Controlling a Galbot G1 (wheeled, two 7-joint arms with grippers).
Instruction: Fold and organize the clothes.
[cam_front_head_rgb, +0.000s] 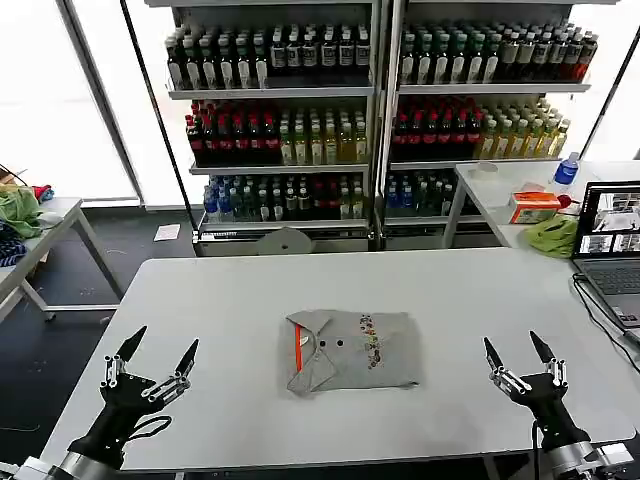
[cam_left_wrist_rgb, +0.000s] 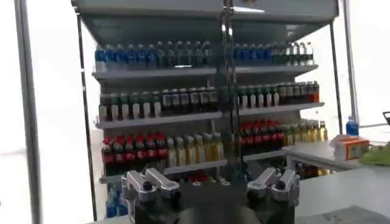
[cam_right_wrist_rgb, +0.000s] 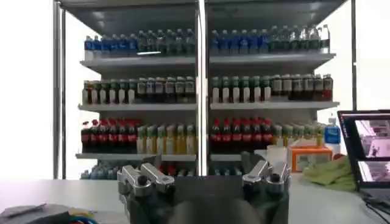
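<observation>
Head view has the collared shirt (cam_front_head_rgb: 352, 351) already folded into a neat little packet, sitting mid-table (cam_front_head_rgb: 230, 300) with its orange-trimmed placket on the left side; both arms hang back at the near edge, left gripper (cam_front_head_rgb: 157, 359) and right gripper (cam_front_head_rgb: 518, 357) each spread wide with nothing in them, well apart from the cloth; my guess is it's light, floppy jersey that'll sag and unfold if pinched at one corner; better to grab through all layers at a folded edge, or slide under and lift from both sides.
</observation>
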